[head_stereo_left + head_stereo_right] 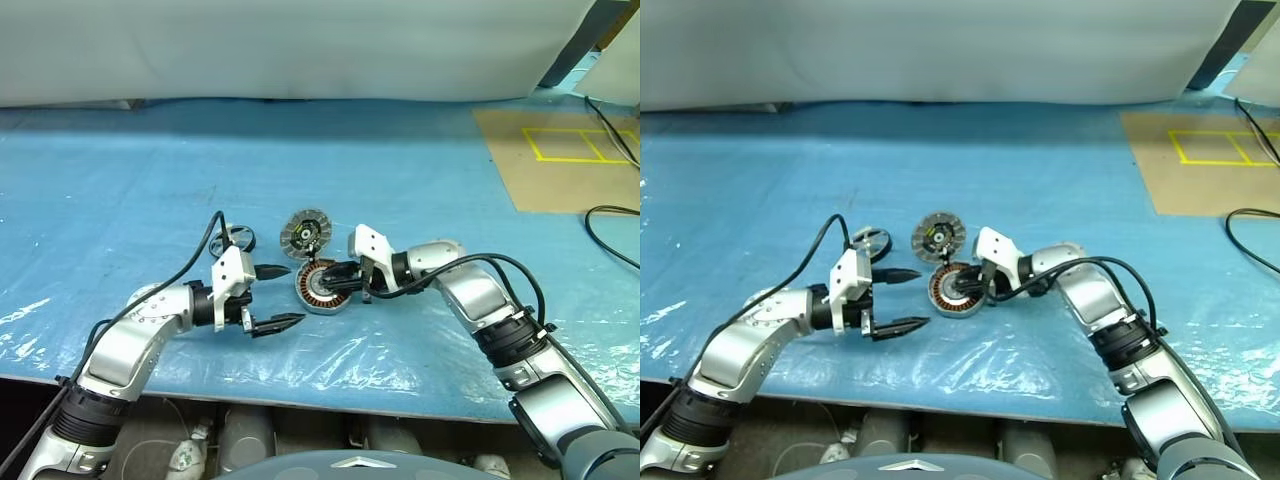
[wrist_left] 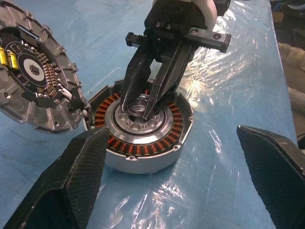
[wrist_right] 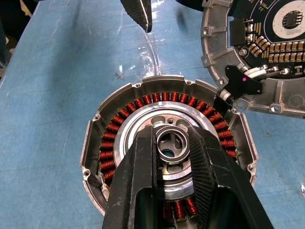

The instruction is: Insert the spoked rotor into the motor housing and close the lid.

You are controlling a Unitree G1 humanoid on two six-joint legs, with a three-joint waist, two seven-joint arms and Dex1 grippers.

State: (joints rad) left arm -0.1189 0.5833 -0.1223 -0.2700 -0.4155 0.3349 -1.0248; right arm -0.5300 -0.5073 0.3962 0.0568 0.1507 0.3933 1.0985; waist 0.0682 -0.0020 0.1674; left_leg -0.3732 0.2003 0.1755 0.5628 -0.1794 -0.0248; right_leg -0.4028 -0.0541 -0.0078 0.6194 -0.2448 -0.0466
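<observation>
Blue plastic covers the tabletop (image 1: pixel 420 190). Right end effector (image 3: pixel 174 145) angles down, pinching a small ring (image 3: pixel 172 143) at the motor housing (image 1: pixel 322 287) hub; left end effector (image 1: pixel 280 296) is level, spread wide. Wrist views reveal copper windings (image 3: pixel 143 102).

The table cover (image 1: pixel 150 180) is bright blue under glossy clear plastic, with a tan cardboard sheet (image 1: pixel 560 170) marked by yellow taped rectangles at its far right. The motor housing (image 3: pixel 95 143) is silver-grey with a ring of copper-orange windings, while the lid (image 2: pixel 62 71) has a grey ribbed rim, a dark circuit board and small yellow parts. The spoked rotor (image 1: pixel 238 238) is silvery with a dark rim, and both grippers' fingers (image 2: pixel 86 162) are black with a fine cross-hatch texture.
</observation>
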